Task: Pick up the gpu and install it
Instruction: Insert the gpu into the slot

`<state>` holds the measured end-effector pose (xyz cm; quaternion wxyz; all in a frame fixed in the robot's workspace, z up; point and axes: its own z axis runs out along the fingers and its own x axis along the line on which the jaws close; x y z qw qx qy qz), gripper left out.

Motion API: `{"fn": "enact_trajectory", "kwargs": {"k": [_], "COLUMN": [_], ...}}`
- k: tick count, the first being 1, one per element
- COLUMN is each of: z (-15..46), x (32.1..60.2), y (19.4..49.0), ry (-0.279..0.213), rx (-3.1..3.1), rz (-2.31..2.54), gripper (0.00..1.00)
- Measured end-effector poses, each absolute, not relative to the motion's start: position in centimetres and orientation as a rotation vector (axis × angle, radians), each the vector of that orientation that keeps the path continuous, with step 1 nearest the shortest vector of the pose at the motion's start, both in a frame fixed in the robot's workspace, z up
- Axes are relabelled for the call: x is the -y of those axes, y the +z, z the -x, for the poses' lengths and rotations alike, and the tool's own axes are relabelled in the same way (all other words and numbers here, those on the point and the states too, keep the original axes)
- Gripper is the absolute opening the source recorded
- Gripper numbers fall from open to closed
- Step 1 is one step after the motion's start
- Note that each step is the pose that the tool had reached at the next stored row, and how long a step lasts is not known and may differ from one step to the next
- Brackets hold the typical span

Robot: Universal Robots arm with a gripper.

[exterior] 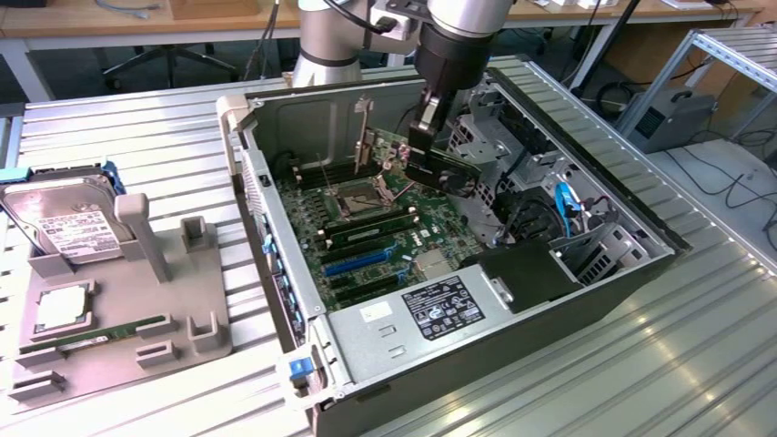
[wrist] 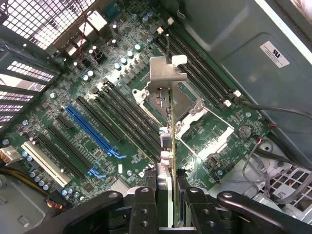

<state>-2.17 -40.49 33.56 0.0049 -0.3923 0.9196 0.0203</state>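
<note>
The gpu (exterior: pixel 435 169) hangs inside the open computer case (exterior: pixel 261 182), above the motherboard (exterior: pixel 364 232). It has a black face, a green board part and a silver bracket (exterior: pixel 362 135) at the end toward the case's rear wall. My gripper (exterior: pixel 424 127) comes down from above and is shut on the card's upper edge. In the wrist view the gpu (wrist: pixel 172 141) shows edge-on between my fingers (wrist: pixel 145 207), with its bracket (wrist: pixel 165 78) at the far end. It hovers over the CPU socket area, and the slots, including a blue slot (wrist: pixel 92 129), lie off to one side.
On the exterior view's left, a grey fixture tray (exterior: pixel 182 309) holds a silver hard drive (exterior: pixel 67 223), a CPU (exterior: pixel 61 309) and a green memory stick (exterior: pixel 109 332). The case holds a power supply (exterior: pixel 443 309), a drive cage (exterior: pixel 504 146) and cables (exterior: pixel 565 205).
</note>
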Motion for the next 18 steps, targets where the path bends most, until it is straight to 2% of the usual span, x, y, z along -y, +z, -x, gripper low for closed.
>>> {"fn": "enact_trajectory", "kwargs": {"k": [18], "z": [2.17], "x": [40.49], "y": [33.56], "ry": [0.064], "rx": [-2.834], "rz": [1.335], "gripper": [0.27]}}
